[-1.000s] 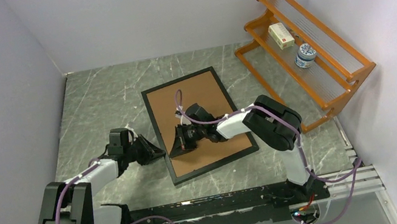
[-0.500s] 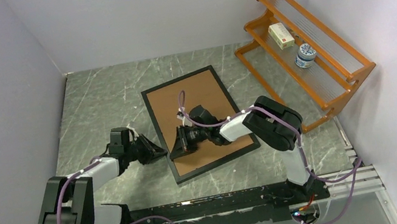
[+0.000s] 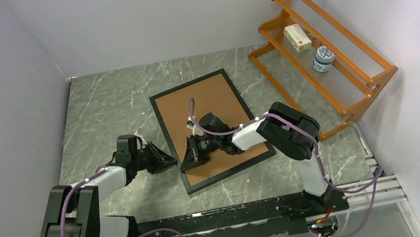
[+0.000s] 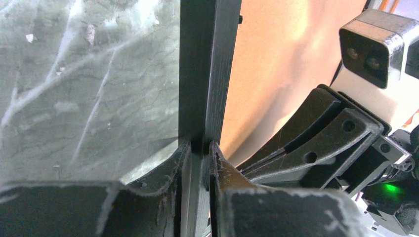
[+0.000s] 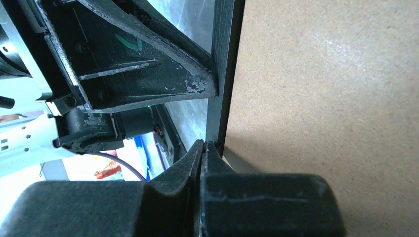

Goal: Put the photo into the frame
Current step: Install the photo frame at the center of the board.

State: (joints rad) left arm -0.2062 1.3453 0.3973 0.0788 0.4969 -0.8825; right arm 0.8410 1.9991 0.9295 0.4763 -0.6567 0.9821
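Observation:
The frame (image 3: 161,127) lies back up on the marble table, its brown backing board (image 3: 212,100) facing me. The photo is hidden. My left gripper (image 3: 170,161) is at the frame's left edge; in the left wrist view its jaws (image 4: 200,145) are shut on the black edge (image 4: 207,74), one finger on each side. My right gripper (image 3: 185,164) is over the board's near left part. In the right wrist view its fingers (image 5: 203,144) are pressed together, their tips against the inner side of the black edge (image 5: 225,74) beside the board (image 5: 321,98).
An orange wooden rack (image 3: 353,77) stands at the right, holding a white box (image 3: 297,37) and a small blue-and-white jar (image 3: 323,59). White walls close in the table at the left, back and right. The arm bases sit on the rail at the near edge.
My right gripper has slid a little toward the frame's near left corner. The frame has turned very slightly. The left gripper has stayed at the left edge.

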